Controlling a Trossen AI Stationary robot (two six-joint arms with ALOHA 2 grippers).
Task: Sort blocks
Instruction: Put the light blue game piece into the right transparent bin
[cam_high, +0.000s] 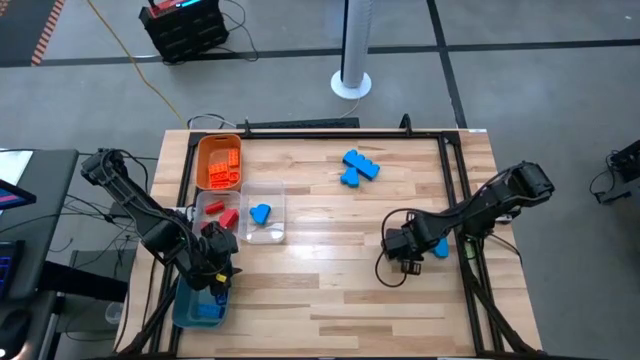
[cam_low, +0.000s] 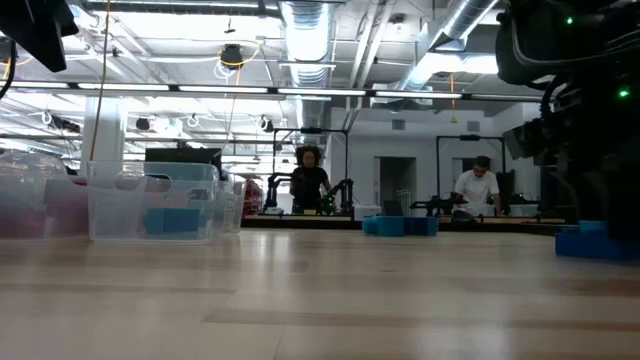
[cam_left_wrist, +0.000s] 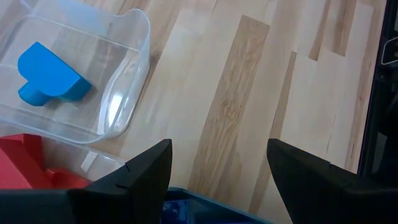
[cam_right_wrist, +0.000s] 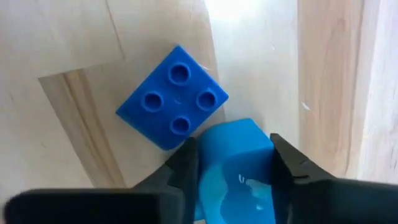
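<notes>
Meanwhile right gripper low over table, fingers pinching light-blue block; left gripper spread.

You are looking at four trays sitting at the table's left side: the far tray, the two middle trays holding blocks, and the near tray lying under the left gripper. Two blocks are lying toward the far edge. The right gripper is sitting at the right, with a block between its fingers and another block touching it.
</notes>
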